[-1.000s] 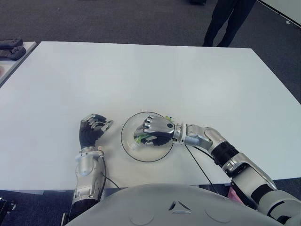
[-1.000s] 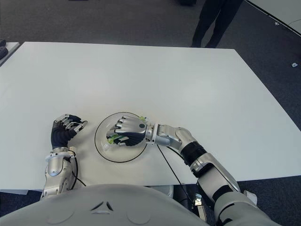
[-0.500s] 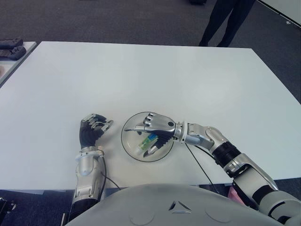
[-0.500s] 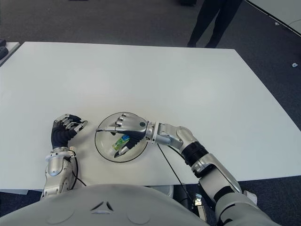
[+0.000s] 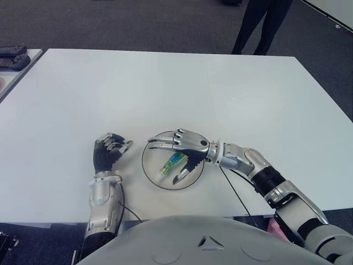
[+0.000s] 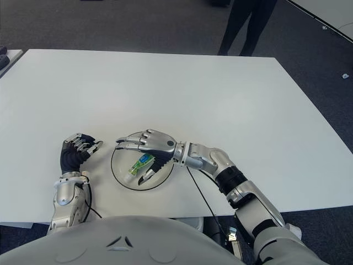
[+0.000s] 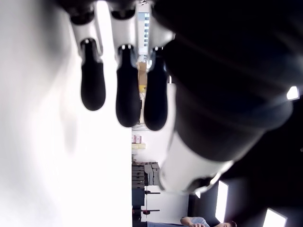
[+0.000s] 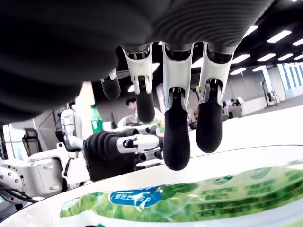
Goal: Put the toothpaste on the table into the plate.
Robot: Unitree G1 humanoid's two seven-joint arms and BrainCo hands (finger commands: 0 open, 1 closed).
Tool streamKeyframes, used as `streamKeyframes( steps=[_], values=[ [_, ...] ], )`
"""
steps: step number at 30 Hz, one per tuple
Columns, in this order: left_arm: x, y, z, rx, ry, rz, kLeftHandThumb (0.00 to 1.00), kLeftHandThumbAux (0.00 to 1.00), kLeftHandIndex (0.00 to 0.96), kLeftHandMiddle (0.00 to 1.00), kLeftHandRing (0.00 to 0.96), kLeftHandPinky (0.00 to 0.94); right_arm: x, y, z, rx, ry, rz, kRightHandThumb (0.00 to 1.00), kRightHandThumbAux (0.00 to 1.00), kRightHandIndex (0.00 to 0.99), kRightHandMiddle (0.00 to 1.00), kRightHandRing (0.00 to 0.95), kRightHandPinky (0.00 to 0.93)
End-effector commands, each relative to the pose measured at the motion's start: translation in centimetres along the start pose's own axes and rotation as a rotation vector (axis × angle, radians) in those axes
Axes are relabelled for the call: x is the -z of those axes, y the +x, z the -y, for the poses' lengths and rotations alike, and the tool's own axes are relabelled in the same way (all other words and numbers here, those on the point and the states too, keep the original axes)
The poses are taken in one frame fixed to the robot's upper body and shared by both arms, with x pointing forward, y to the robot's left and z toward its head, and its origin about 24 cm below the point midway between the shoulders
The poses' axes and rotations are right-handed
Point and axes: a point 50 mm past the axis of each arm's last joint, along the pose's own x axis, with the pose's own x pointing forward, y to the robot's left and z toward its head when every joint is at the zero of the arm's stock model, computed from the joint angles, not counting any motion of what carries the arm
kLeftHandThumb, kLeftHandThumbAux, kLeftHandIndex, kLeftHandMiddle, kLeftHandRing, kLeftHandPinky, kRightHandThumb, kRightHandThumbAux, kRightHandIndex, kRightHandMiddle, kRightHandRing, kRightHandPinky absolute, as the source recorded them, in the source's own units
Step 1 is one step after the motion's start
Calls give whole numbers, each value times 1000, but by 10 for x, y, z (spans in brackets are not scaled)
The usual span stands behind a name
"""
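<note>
A green and white toothpaste tube [image 5: 170, 164] lies inside the clear round plate [image 5: 150, 171] near the table's front edge. My right hand [image 5: 177, 149] hovers over the plate with its fingers spread, open and holding nothing. The right wrist view shows the tube [image 8: 199, 198] lying just below the straightened fingers [image 8: 175, 137]. My left hand [image 5: 108, 150] shows to the left of the plate with its fingers curled and nothing in them.
The white table [image 5: 182, 88] stretches far beyond the plate. A person's dark legs [image 5: 259, 25] stand past the far edge. Dark objects [image 5: 12, 55] lie on a side surface at the far left.
My right hand has let go of the toothpaste. Its fingers spread and lifted, and the tube now lies free in the plate. The left hand has not moved.
</note>
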Motion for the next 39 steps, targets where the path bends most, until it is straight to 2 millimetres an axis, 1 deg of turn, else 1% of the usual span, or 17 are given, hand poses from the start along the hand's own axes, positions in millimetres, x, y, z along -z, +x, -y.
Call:
streamKeyframes(
  steps=[1, 4, 8, 11, 13, 17, 22, 24, 26, 28, 29, 30, 31, 32, 34, 37, 39],
  values=[
    [15, -5, 0, 2, -7, -89, 57, 998, 578, 563, 581, 562, 3, -3, 4, 7, -28, -24, 29, 365, 0, 0, 0, 0],
    [15, -5, 0, 4, -16, -90, 59, 998, 577, 564, 582, 562, 4, -4, 8, 37, -33, -36, 29, 412, 0, 0, 0, 0],
    [15, -5, 0, 4, -17, -93, 62, 998, 576, 563, 581, 561, 4, -5, 12, 84, -25, -55, 34, 450, 0, 0, 0, 0],
    [15, -5, 0, 3, -16, -96, 63, 998, 576, 563, 579, 557, 5, -9, 16, 146, -11, -77, 58, 500, 0, 0, 0, 0],
    [15, -4, 0, 3, -16, -95, 62, 998, 578, 562, 574, 545, 7, -13, 20, 195, -3, -92, 93, 539, 0, 0, 0, 0],
    [15, -4, 0, 5, -18, -90, 61, 998, 578, 558, 563, 529, 8, -15, 23, 272, 10, -118, 143, 580, 0, 0, 0, 0],
    [15, -3, 0, 11, -16, -83, 39, 998, 579, 562, 562, 526, 11, -23, 23, 429, 132, -187, 200, 619, 0, 0, 0, 0],
    [15, -3, 0, 11, -15, -82, 33, 998, 580, 563, 560, 519, 11, -24, 22, 456, 159, -198, 213, 629, 0, 0, 0, 0],
    [15, -2, 0, 10, -13, -81, 28, 998, 580, 563, 558, 513, 12, -26, 21, 558, 239, -227, 224, 645, 0, 0, 0, 29],
    [15, -2, 0, 9, -12, -79, 24, 998, 579, 564, 557, 511, 13, -27, 21, 666, 312, -249, 236, 679, 0, 0, 17, 101],
    [15, -2, 0, 9, -11, -78, 23, 998, 578, 563, 556, 509, 13, -27, 21, 706, 338, -255, 234, 702, 18, 27, 37, 123],
    [15, -2, 0, 9, -12, -77, 22, 998, 577, 562, 553, 507, 13, -28, 20, 764, 377, -269, 229, 738, 47, 68, 67, 156],
    [15, -2, 0, 9, -12, -76, 21, 998, 577, 561, 551, 506, 14, -29, 20, 803, 403, -278, 216, 790, 118, 116, 114, 196],
    [15, -2, 1, 9, -13, -76, 20, 998, 577, 560, 550, 506, 14, -31, 19, 847, 431, -297, 211, 809, 144, 133, 131, 211],
    [15, -1, 0, 8, -14, -75, 20, 998, 573, 552, 540, 497, 15, -33, 17, 899, 465, -326, 183, 879, 223, 194, 192, 256],
    [15, -1, 0, 8, -13, -74, 21, 998, 569, 543, 531, 491, 16, -37, 14, 956, 501, -374, 167, 925, 273, 241, 243, 301],
    [15, -1, 0, 7, -14, -71, 22, 998, 567, 535, 525, 486, 16, -44, 9, 1004, 526, -426, 163, 941, 295, 271, 276, 329]
  ],
)
